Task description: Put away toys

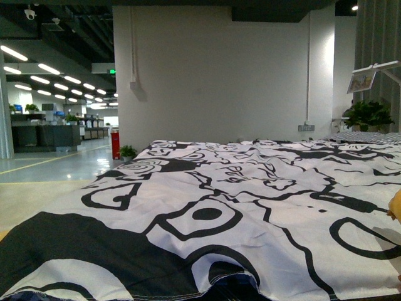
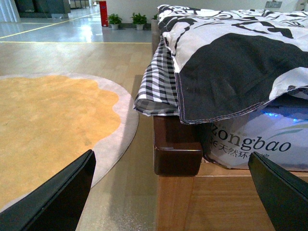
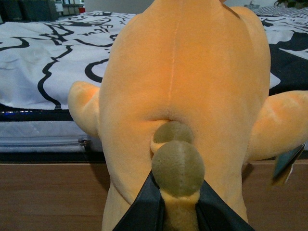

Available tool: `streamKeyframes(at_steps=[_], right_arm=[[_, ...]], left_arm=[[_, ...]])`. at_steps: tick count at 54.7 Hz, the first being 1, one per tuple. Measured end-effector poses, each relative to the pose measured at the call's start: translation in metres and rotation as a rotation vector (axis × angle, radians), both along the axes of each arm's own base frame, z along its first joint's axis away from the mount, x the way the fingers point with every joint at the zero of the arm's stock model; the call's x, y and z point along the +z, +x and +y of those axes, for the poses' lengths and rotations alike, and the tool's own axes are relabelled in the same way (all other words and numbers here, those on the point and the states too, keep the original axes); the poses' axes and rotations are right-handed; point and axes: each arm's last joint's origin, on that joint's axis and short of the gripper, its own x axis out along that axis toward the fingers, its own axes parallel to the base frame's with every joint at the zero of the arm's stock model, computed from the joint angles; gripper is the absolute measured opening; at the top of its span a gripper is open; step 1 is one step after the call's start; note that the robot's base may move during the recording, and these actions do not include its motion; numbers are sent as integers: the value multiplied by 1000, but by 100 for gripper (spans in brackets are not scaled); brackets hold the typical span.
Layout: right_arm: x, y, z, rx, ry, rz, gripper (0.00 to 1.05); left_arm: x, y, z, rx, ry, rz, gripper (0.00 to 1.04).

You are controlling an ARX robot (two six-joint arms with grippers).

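Note:
The orange-yellow plush animal (image 3: pixel 187 82) fills the right wrist view, hanging in front of the bed's side. My right gripper (image 3: pixel 179 211) is shut on its tail, just below the olive-brown ball at the tip. In the front view only a sliver of the plush animal (image 1: pixel 395 207) shows at the right edge, and neither arm is seen there. My left gripper (image 2: pixel 178 192) is open with nothing between its black fingers (image 2: pixel 57 197), low beside the bed's wooden corner post (image 2: pixel 177 144).
A black-and-white patterned duvet (image 1: pixel 238 200) covers the bed. A checked sheet (image 2: pixel 156 91) hangs over the corner, above a white printed mattress cover (image 2: pixel 250 142). A round orange rug (image 2: pixel 48 125) lies on the wooden floor. Potted plants (image 2: pixel 126 20) and a red cylinder (image 2: pixel 103 12) stand far off.

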Motion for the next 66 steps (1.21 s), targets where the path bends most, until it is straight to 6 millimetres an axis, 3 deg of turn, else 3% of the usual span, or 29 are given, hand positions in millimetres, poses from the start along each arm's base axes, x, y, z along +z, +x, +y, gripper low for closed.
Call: streamKeyframes(at_steps=[66], right_arm=[[0,0,0,0,0,-1,9]], left_arm=[[0,0,0,0,0,0,99]])
